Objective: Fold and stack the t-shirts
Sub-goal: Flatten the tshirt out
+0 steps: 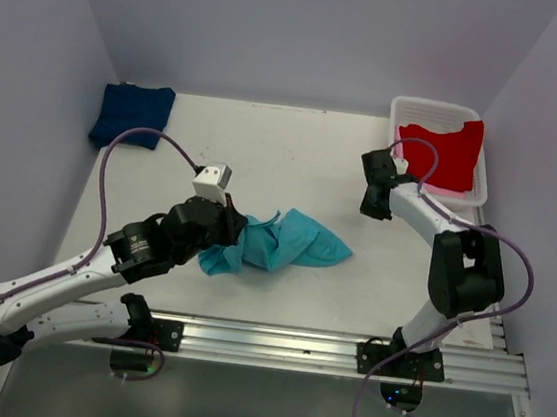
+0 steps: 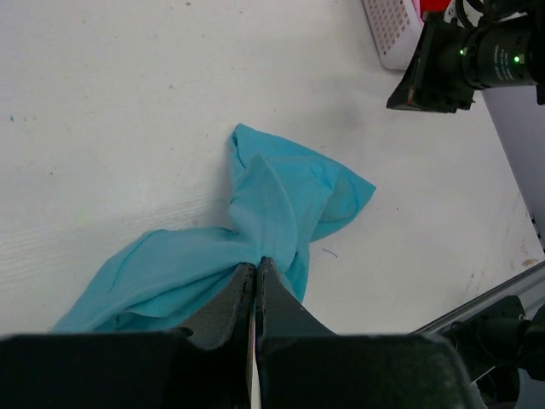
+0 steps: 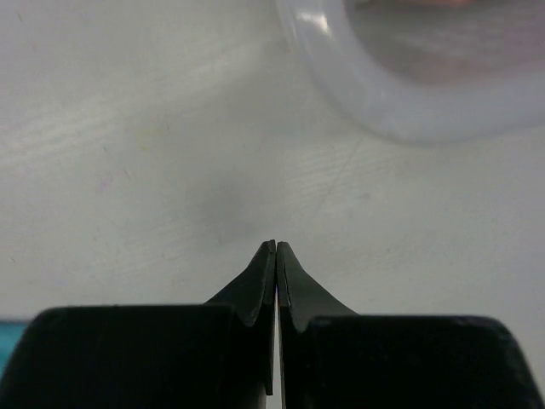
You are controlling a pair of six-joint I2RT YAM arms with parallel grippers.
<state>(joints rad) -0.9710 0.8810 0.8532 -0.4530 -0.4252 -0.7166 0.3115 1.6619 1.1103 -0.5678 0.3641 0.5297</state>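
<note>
The turquoise shirt (image 1: 293,240) lies crumpled in the middle of the table (image 1: 285,154), bunched rather than spread, so it probably needs pulling flat before any fold. The left gripper (image 2: 256,266) has its jaws pinched on a ridge of that cloth at the shirt's left end, a hold suited to dragging it open. The left arm stretches high from its base toward the centre, wrist angled down at the cloth. The navy shirt (image 1: 133,115) sits folded in the far left corner, likely the start of the stack. The red shirt (image 1: 446,155) is draped in the white basket (image 1: 441,110). The right gripper (image 3: 277,249) is held low beside the basket, jaws closed on nothing, its arm bent at the elbow, well apart from the turquoise shirt.
</note>
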